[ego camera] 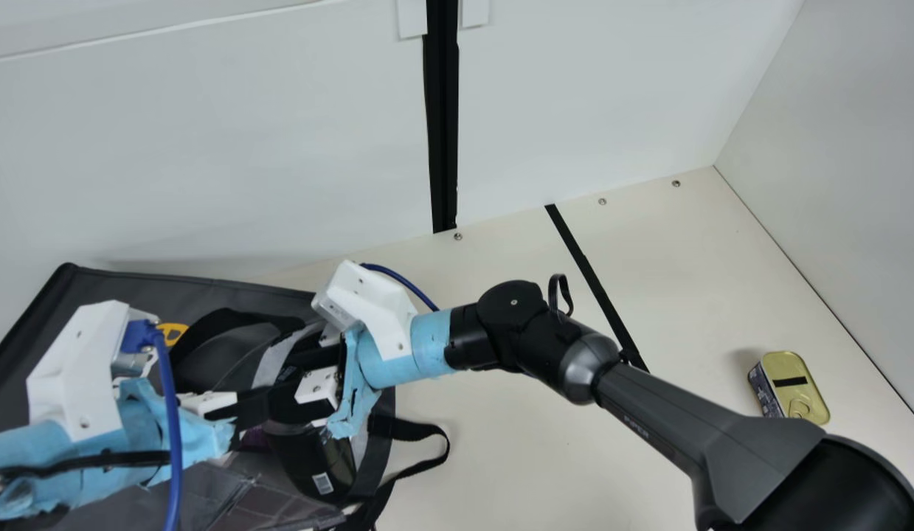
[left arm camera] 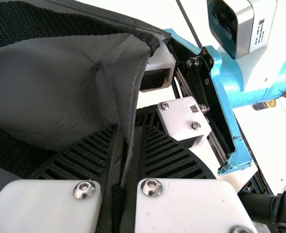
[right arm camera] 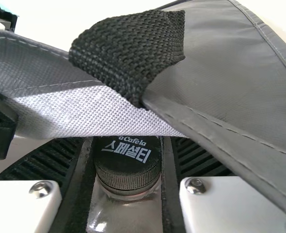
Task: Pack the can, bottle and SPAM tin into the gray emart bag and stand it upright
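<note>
The gray emart bag (ego camera: pixel 198 284) slumps on the counter (ego camera: pixel 501 442) at the main view's left, dark sides creased, one black strap (ego camera: pixel 423 428) looping out onto the bare surface, another (ego camera: pixel 235 318) arching over the upper part. Its pale lining (right arm camera: pixel 89 111) shows along an edge in the right wrist view, and the left wrist view looks onto a broad sagging wall of gray fabric. The left claw (ego camera: pixel 254 408) is pinching a fold at the bag's edge, its ribbed fingers (left arm camera: pixel 92 153) pressed in on either side of the cloth. The right claw (ego camera: pixel 285 405) is closed around the bottle (ego camera: pixel 320 461) at its black cap (right arm camera: pixel 128 167) and clear neck, one finger to each side. The bottle's dark body, with a small barcode patch, slants among the folds by the bag's mouth; how much of it is actually inside can't be told. A flap of bag and a stub of black webbing (right arm camera: pixel 128 53) cross in front of the claw in the right wrist view. The SPAM tin (ego camera: pixel 796 383) is outside the bag, well apart at the main view's right, on the counter with its gold pull-tab lid showing. A sliver of purple (ego camera: pixel 254 439) peeks out beside the bottle, too covered to name; whether it is the can is unclear.
</note>
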You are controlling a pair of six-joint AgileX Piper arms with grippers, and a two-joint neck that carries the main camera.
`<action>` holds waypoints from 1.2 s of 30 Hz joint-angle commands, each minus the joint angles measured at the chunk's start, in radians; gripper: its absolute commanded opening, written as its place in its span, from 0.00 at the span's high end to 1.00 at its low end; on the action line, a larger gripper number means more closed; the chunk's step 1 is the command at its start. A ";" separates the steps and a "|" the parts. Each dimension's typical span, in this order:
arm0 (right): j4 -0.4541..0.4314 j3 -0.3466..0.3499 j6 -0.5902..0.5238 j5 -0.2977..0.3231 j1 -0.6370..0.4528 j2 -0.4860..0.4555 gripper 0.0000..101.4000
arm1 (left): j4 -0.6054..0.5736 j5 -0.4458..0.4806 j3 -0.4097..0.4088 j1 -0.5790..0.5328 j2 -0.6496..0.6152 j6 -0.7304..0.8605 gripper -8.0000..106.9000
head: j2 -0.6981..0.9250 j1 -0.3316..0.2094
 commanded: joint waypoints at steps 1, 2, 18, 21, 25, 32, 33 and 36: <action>-0.005 0.004 0.001 -0.001 0.001 -0.002 0.47 | 0.000 0.000 0.000 0.000 0.000 0.000 1.00 | -0.001 -0.023; -0.007 0.005 0.001 -0.002 0.001 -0.003 0.44 | 0.000 0.000 0.000 0.000 0.000 0.000 1.00 | -0.001 -0.023; -0.031 0.040 -0.002 -0.001 -0.005 -0.031 0.06 | 0.000 0.000 0.000 0.000 0.000 0.000 1.00 | -0.001 -0.023; -0.039 0.054 -0.002 0.001 -0.009 -0.044 0.06 | 0.000 0.000 0.000 0.000 0.000 0.000 1.00 | -0.001 -0.023; -0.049 0.075 0.000 0.005 -0.018 -0.065 0.06 | 0.000 0.000 0.000 0.000 0.000 0.000 1.00 | -0.001 -0.023; -0.068 0.114 0.003 0.012 -0.042 -0.104 0.06 | 0.000 0.000 0.000 0.000 0.000 0.000 1.00 | -0.001 -0.023; -0.071 0.118 0.004 0.013 -0.046 -0.109 0.06 | 0.000 0.000 0.000 0.000 0.000 0.000 1.00 | -0.001 -0.023; -0.080 0.133 0.008 0.019 -0.058 -0.128 0.06 | 0.000 0.000 0.000 0.000 0.000 0.000 1.00 | -0.001 -0.023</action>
